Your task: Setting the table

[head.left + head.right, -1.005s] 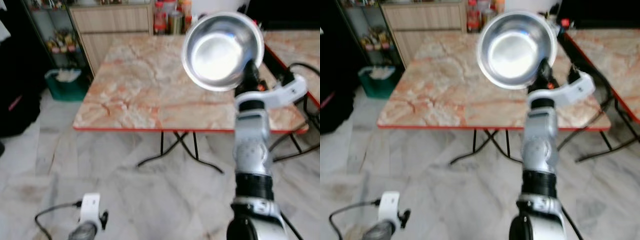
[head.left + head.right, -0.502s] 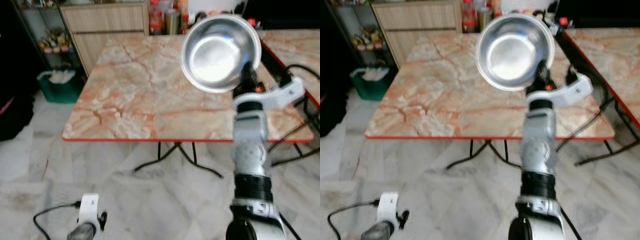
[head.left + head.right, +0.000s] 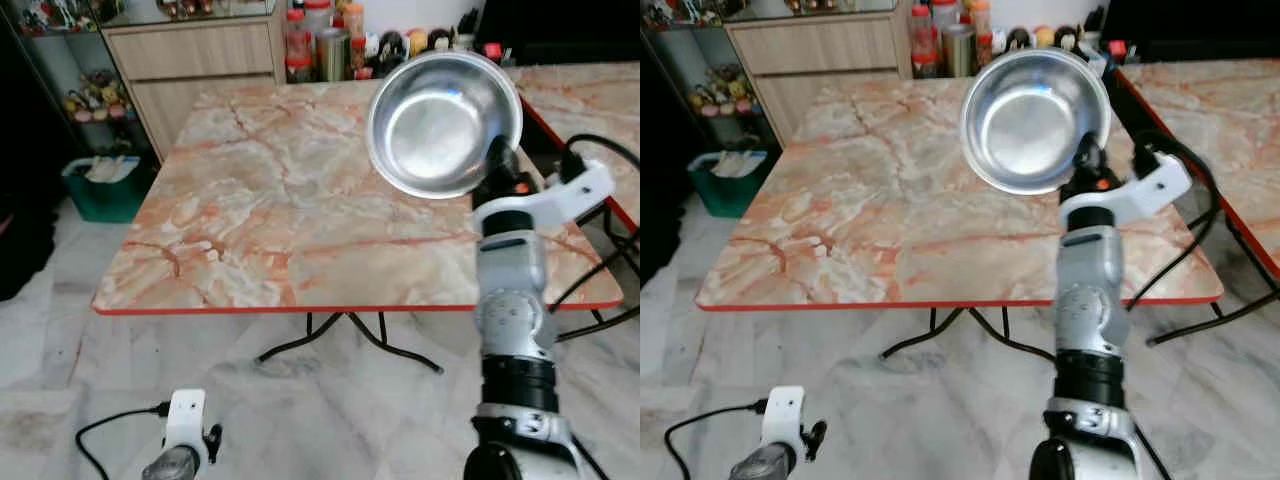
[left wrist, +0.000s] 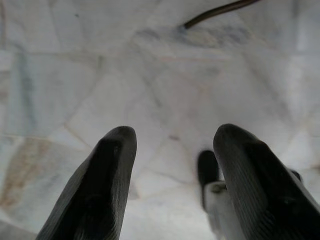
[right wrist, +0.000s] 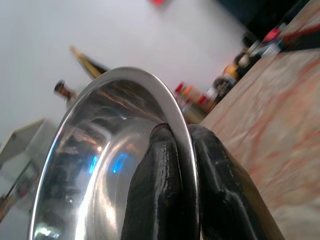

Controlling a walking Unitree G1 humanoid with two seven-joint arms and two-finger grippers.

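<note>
Since a second ago your view has closed in on the marble table (image 3: 250,200): its near edge sits lower in the head views and more of the cabinet (image 3: 190,55) and the bottles (image 3: 320,40) behind it shows, which reads as the robot walking up, not the table moving. You are in the carry step of setting the table: the right gripper (image 5: 181,150) is pinched on the rim of the steel bowl (image 3: 443,122), one finger inside and one outside, holding it tilted up on edge in the air above the far right part of the tabletop, not yet resting on it. The left gripper (image 4: 172,165) hangs idle over the floor with its fingers spread and nothing between them. Next, I judge you need to lower and level the bowl until its base meets the tabletop, then let go; tipped like this it could roll or clatter if released. No writing or brand is readable; the bottle labels are too small.
</note>
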